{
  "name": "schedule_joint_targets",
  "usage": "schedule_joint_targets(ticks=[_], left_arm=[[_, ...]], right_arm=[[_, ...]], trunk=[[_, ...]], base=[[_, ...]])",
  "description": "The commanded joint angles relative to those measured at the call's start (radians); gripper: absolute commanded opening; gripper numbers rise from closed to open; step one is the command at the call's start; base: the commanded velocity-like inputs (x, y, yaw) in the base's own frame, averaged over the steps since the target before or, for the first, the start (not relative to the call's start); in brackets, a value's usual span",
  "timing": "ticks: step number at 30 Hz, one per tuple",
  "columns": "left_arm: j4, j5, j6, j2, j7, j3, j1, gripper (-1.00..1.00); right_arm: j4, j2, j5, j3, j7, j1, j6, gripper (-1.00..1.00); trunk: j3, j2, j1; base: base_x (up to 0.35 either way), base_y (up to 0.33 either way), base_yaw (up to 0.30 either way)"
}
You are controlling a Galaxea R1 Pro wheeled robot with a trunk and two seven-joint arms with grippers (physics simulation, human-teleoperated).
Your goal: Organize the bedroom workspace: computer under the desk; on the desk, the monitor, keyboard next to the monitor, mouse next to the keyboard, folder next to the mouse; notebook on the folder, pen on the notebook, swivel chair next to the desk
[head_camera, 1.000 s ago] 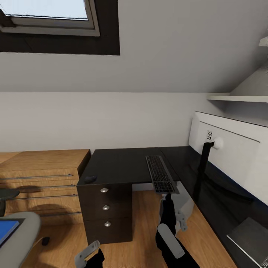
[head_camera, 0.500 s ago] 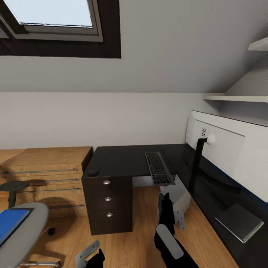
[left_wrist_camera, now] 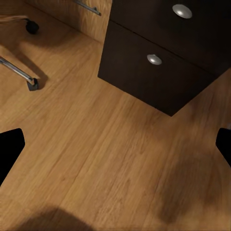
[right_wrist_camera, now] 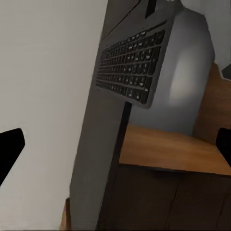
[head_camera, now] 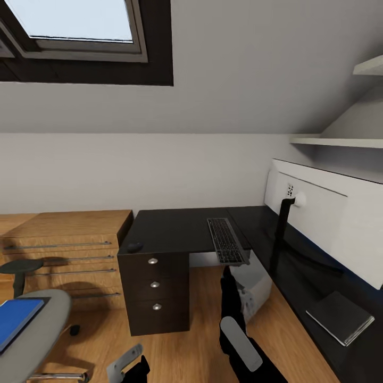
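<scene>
- Two grippers, both spread wide with nothing between the fingers: the left gripper (left_wrist_camera: 115, 144) hangs over bare floor by the drawer unit (head_camera: 154, 290); the right gripper (right_wrist_camera: 115, 144) faces the keyboard (head_camera: 226, 240).
- The keyboard lies at frame centre on the desk (head_camera: 170, 231), its near end overhanging the edge, the monitor (head_camera: 324, 213) to its right.
- The mouse (head_camera: 134, 247) sits on the desk's left corner, well apart from the keyboard.
- The folder (head_camera: 16, 319) rests on the swivel chair (head_camera: 37, 330), lower left; the notebook (head_camera: 340, 317) lies lower right.
- Likely step: settling the keyboard, which calls for nudging it fully onto the desk.

The black desk (head_camera: 175, 231) carries the keyboard (head_camera: 226, 240), monitor (head_camera: 324, 218), notebook (head_camera: 340, 316) and mouse (head_camera: 134, 247).
</scene>
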Motion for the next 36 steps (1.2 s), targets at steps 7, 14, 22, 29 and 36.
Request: schedule_joint_targets(ticks=[7,14,22,29,36], left_arm=[[-0.001,0.0,0.008,0.0,0.004,0.001,0.0,1.0],[0.0,0.0,0.009,0.0,0.004,0.0,0.0,1.0],[0.003,0.0,0.01,0.0,0.004,0.0,0.0,1.0],[0.003,0.0,0.011,0.0,0.004,0.001,0.0,1.0],[0.001,-0.002,0.01,0.0,0.004,0.001,0.0,1.0]], right_arm=[[-0.129,-0.091,0.009,0.064,-0.141,0.0,0.086,1.0],[-0.222,-0.15,0.006,0.069,-0.201,0.0,0.12,1.0],[-0.332,-0.2,0.003,0.063,-0.413,0.001,0.41,1.0],[-0.442,-0.203,0.082,0.058,-0.754,-0.026,0.693,1.0],[-0.452,-0.196,0.255,0.061,-0.784,-0.039,0.757,1.0]], trunk=[[0.021,0.049,-0.027],[0.043,0.098,-0.054],[0.068,0.154,-0.084],[0.09,0.203,-0.111],[0.112,0.252,-0.138]], base=[[0.0,0.0,0.0],[0.0,0.0,0.0],[0.0,0.0,0.0],[0.0,0.0,0.0],[0.0,0.0,0.0]])
